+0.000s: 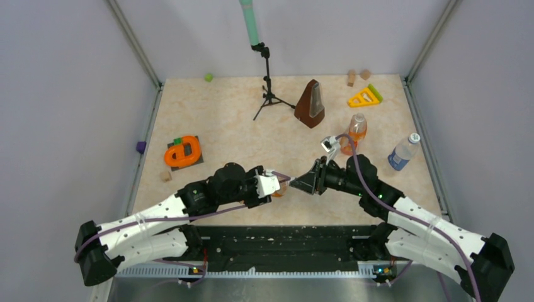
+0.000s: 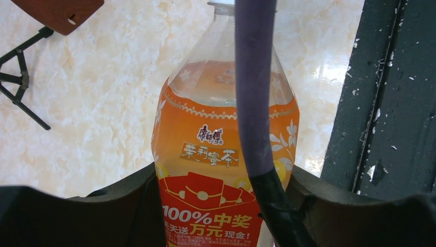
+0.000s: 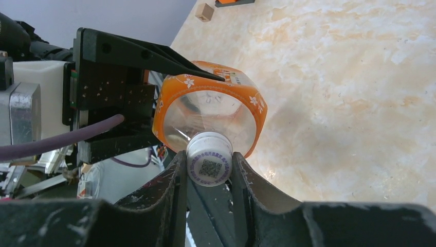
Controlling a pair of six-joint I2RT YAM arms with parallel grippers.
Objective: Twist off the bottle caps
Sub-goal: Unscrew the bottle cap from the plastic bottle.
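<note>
Left hand [image 1: 271, 184] clamped round squat clear plastic bottle of orange tea [image 2: 205, 154]. Right hand [image 3: 208, 154] pinched on its small round white plastic screw cap [image 3: 209, 168], between my fingers. Step, I judge: unscrewing. Next: rotate right wrist, left grip firm.

The gripped bottle [image 2: 216, 154] wears an orange label with white flower motifs and a white dotted border, above a red panel with yellow characters. Its cap [image 3: 209, 164] is white, with a dark square code printed on top. The table [image 1: 220, 119] is cream, marbled with peach. The metronome [image 1: 310, 106] is brown and the cable [image 2: 253, 92] purple.
</note>
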